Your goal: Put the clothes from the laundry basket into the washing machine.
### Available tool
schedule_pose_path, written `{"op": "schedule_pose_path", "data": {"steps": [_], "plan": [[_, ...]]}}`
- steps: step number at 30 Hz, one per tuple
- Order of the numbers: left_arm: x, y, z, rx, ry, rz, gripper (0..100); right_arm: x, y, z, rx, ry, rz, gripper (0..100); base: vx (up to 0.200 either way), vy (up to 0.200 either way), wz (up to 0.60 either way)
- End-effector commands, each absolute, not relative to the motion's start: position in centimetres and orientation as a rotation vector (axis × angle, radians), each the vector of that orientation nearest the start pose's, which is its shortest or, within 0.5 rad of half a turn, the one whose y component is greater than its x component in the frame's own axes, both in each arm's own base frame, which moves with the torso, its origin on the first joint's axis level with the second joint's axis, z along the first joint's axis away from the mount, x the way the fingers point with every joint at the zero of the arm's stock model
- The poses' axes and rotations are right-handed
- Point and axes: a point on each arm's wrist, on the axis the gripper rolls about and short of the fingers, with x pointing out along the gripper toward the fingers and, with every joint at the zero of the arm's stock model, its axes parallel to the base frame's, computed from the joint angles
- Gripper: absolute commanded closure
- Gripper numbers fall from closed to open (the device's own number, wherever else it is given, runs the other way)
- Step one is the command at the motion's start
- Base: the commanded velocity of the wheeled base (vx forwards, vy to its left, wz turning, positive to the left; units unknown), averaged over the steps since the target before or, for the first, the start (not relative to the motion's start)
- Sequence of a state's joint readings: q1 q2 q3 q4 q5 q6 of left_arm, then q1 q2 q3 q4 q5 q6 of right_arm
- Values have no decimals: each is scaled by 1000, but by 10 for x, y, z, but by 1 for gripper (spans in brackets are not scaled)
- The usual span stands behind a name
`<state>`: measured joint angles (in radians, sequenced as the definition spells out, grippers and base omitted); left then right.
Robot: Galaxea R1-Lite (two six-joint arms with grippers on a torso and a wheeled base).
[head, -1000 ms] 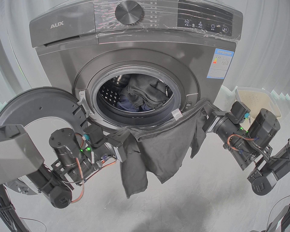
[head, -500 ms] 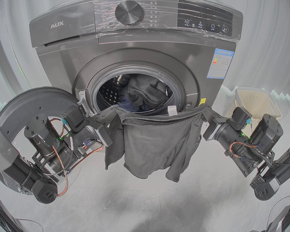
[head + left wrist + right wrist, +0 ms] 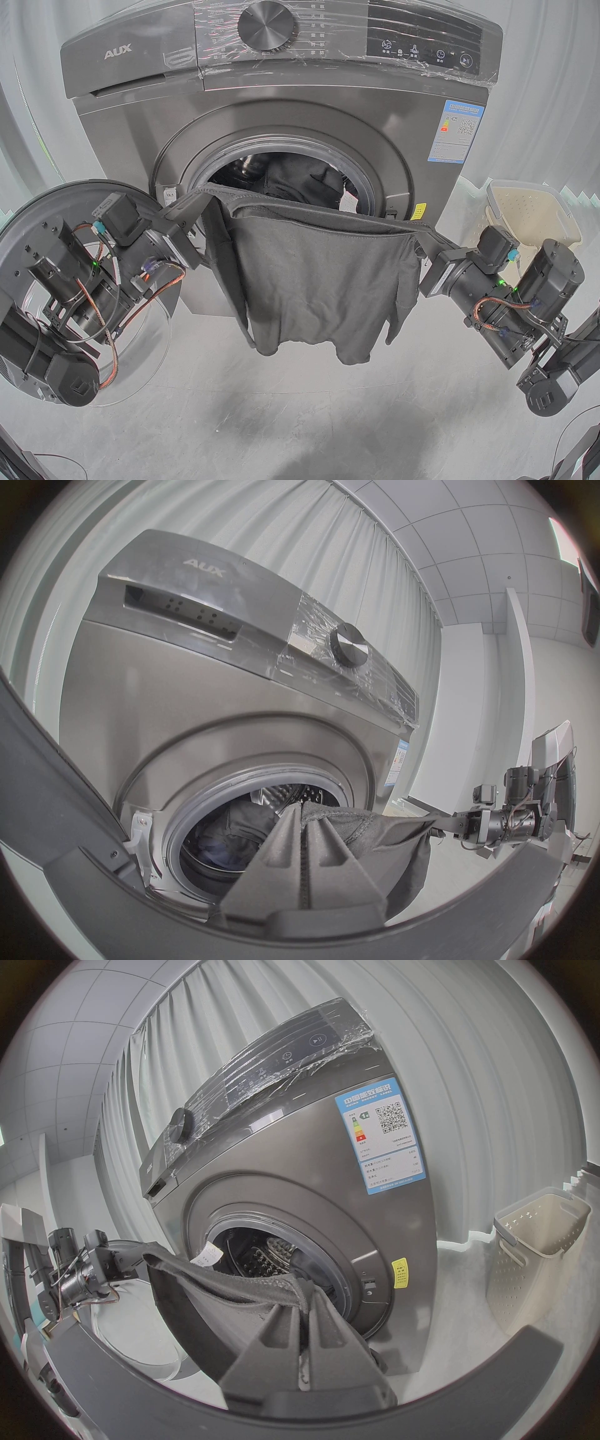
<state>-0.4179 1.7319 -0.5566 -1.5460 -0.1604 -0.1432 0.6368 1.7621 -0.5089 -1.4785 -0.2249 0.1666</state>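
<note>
- The round door (image 3: 75, 206) of the washing machine (image 3: 281, 112) stands wide open on the left side.
- The left hand (image 3: 195, 201) is up in front of that door, by the left edge of the round hole. It is pressed tight together, pinching one top corner of a dark grey shirt (image 3: 319, 275).
- The shirt is pulled out wide between the two hands. Its top edge runs across the low part of the hole. The rest hangs down in front of the machine, above the floor (image 3: 312, 412).
- Behind the shirt, more dark clothes (image 3: 300, 178) lie inside the drum.
- The right hand (image 3: 422, 232) is by the right edge of the hole, a bit lower than the left one. It is pinching the other top corner of the shirt.
- The cream laundry basket (image 3: 531, 212) stands on the floor to the right of the machine, behind the right arm.
</note>
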Motion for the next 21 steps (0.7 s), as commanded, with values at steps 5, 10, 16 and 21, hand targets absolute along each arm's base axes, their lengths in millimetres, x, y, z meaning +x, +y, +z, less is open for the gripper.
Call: {"op": "schedule_pose_path", "data": {"steps": [5, 10, 16, 21], "plan": [[244, -112, 213, -190, -372, -601, 100, 229, 168, 181, 268, -196, 444, 100, 0, 0, 0], [243, -105, 208, -180, -352, -588, 100, 229, 171, 194, 287, -264, 460, 100, 0, 0, 0], [237, -103, 218, -182, -391, -596, 100, 223, 168, 209, 308, -313, 467, 100, 0, 0, 0], [230, -100, 228, -184, -428, -613, 100, 222, 167, 213, 308, -330, 466, 100, 0, 0, 0]]}}
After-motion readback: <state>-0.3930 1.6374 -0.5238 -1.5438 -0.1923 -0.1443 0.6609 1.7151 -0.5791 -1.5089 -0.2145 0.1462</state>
